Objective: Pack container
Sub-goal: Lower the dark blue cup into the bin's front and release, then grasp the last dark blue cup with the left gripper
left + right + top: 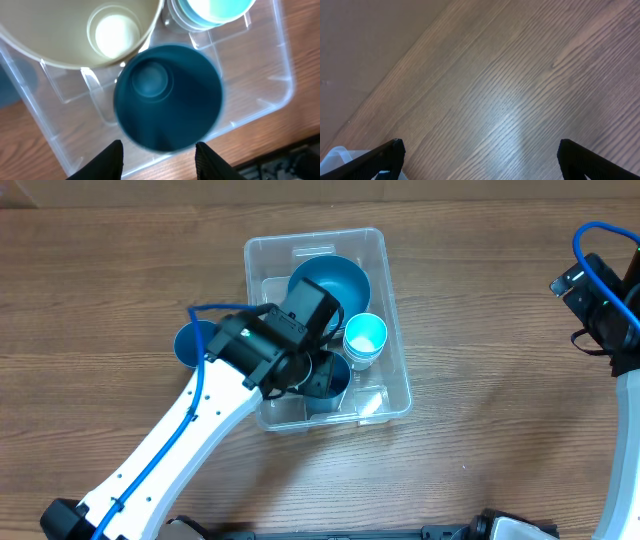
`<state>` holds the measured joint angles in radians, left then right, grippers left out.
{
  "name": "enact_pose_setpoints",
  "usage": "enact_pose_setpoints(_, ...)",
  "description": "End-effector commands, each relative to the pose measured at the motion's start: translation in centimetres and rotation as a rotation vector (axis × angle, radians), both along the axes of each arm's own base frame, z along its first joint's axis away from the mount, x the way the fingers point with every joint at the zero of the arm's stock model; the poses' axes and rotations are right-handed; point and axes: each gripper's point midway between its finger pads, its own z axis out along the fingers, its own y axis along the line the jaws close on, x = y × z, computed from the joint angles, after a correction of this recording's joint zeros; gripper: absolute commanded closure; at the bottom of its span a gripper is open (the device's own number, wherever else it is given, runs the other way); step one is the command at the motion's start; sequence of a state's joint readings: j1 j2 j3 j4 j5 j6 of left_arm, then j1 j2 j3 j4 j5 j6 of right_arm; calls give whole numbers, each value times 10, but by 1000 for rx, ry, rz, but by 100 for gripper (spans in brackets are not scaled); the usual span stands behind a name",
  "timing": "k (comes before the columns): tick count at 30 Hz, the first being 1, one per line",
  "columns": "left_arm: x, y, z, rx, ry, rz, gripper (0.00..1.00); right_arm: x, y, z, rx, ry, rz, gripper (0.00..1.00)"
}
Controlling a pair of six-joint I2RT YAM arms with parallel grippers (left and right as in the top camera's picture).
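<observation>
Bin (399, 370): 1. Large bowl (335, 280): 1. Dark cup (170, 100): 1. Light-blue cup (365, 333): 1, possibly stacked. Cream cup: 1. Blue vessel (189, 343) outside bin: 1.

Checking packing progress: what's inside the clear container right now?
A blue bowl, a light-blue cup, a cream cup and a dark teal cup are inside the container. The left arm covers its left side, but the left wrist camera shows the cream cup beneath it.
</observation>
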<state>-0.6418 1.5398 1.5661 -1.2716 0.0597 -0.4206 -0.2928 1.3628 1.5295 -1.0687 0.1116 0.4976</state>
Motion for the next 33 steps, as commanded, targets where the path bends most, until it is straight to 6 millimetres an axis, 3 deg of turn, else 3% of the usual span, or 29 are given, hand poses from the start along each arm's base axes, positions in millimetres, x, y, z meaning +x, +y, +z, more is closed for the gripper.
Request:
enact_pose_setpoints(1,6,4,59,-26,-111,19,52,0,-2,6,-10,-15,-11,0)
enact_pose_setpoints(5,17,69,97,175,-228,161,32,0,-2,6,-10,-15,-11,0)
enact_pose_setpoints(9,33,151,94,250,-176,413,22,0,-2,6,-10,-15,-11,0)
enact_pose_setpoints(10,37,181,90,258,-151,511,18,0,-2,6,-10,-15,-11,0)
enact_pose_setpoints(11,40,198,84,230,-114,558,16,0,-2,6,-10,-15,-11,0)
enact_pose_setpoints(14,47,218,51,106,12,578,21,0,-2,6,-10,-15,-11,0)
enact_pose_setpoints(16,52,241,14,124,110,645,23,0,-2,6,-10,-15,-11,0)
enact_pose_setpoints(19,59,243,-40,107,242,653,33,0,-2,6,-10,-15,-11,0)
enact_pose_setpoints(21,68,231,-69,54,298,594,40,0,-2,6,-10,-15,-11,0)
enact_pose_setpoints(24,71,228,-98,48,381,586,61,0,-2,6,-10,-15,-11,0)
enact_pose_setpoints(25,71,228,-102,50,392,585,75,0,-2,6,-10,-15,-11,0)
enact_pose_setpoints(26,71,228,-103,50,392,586,89,0,-2,6,-10,-15,-11,0)
enact_pose_setpoints(28,72,230,-96,53,377,588,96,0,-2,6,-10,-15,-11,0)
enact_pose_setpoints(32,80,233,-24,40,226,599,96,0,-2,6,-10,-15,-11,0)
enact_pose_setpoints(33,79,231,5,29,161,596,96,0,-2,6,-10,-15,-11,0)
